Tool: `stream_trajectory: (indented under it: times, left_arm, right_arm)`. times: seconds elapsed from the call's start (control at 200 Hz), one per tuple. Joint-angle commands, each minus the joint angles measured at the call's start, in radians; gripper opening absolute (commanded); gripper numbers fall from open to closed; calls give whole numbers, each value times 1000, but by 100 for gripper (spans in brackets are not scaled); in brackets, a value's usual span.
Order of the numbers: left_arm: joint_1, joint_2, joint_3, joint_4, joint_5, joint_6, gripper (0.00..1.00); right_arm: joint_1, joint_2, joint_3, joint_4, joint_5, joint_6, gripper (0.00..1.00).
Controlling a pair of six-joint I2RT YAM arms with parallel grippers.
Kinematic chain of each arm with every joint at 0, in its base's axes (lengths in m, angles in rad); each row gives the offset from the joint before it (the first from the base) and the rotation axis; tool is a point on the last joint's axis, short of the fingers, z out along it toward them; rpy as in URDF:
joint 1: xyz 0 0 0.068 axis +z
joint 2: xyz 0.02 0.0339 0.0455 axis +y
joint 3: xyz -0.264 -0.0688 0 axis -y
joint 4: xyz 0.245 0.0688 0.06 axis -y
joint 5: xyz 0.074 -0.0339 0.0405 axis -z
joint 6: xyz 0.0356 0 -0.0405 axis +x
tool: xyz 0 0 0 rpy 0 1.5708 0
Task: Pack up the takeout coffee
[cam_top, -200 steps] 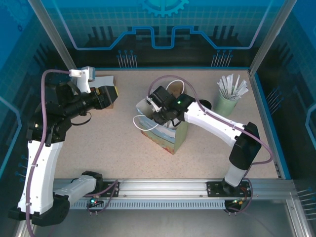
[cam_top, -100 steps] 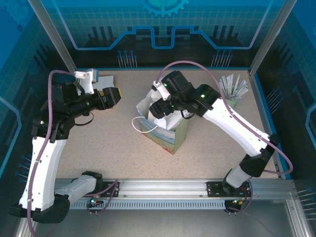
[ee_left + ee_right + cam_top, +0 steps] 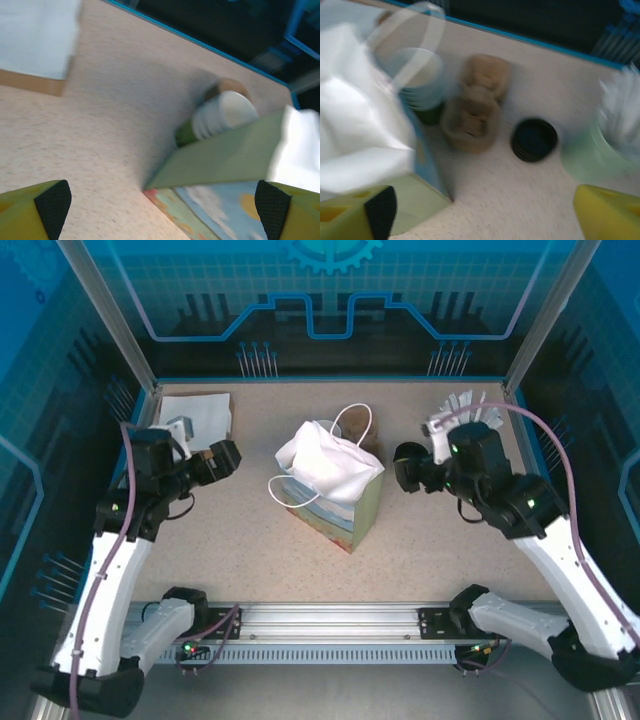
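The left gripper (image 3: 224,457) and right gripper (image 3: 404,468) hang on either side of the paper bag (image 3: 345,510), both spread wide and carrying nothing. The bag stands mid-table, its mouth stuffed with white tissue (image 3: 322,465). I judge that tissue to be the main worry: anything lowered in would press on it and could tip or crumple the bag. The bag also screens what lies beyond it, so a reach across may snag it. Just behind its far side sits a stack of pale cups, green only at the base, beside the brown pulp carrier (image 3: 472,112). The carrier's pockets look empty. A hard pinch would crush the cups. To the right are black lids (image 3: 534,139) and the pale cup of straws (image 3: 592,150). Napkins (image 3: 195,410) lie far left.
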Motion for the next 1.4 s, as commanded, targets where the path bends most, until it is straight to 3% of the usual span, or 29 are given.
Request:
stream_trajectory:
  times: [0.0, 0.17, 0.38, 0.62, 0.735, 0.86, 1.001, 1.046, 1.396]
  left_arm:
    - [93, -78, -141, 105, -116, -99, 99]
    - [156, -111, -359, 265, -165, -6, 99]
    - [159, -51, -521, 488, -193, 214, 99]
    - [168, 57, -601, 690, -138, 286, 99]
    - [168, 120, -648, 844, -101, 295, 99]
    - [164, 207, -658, 968, -42, 328, 99]
    - [160, 292, -681, 1119, -34, 360, 99]
    - [158, 316, -690, 1165, -32, 369, 99]
    - [127, 550, -713, 1541, 25, 404, 99]
  right_arm:
    - [-112, -108, -187, 142, 61, 38, 100]
    - [-257, -198, -531, 398, 65, -3, 100]
    - [-453, -79, -779, 807, -20, -22, 100]
    - [-474, 216, -900, 1377, -117, -98, 100]
    - [-469, 366, -910, 1569, -139, -142, 100]
    - [-489, 441, -872, 1595, -203, -168, 100]
    - [-501, 568, -912, 1781, -217, -157, 100]
    - [-501, 552, -882, 1688, -221, -158, 100]
    - [-474, 562, -873, 1695, -187, -181, 100]
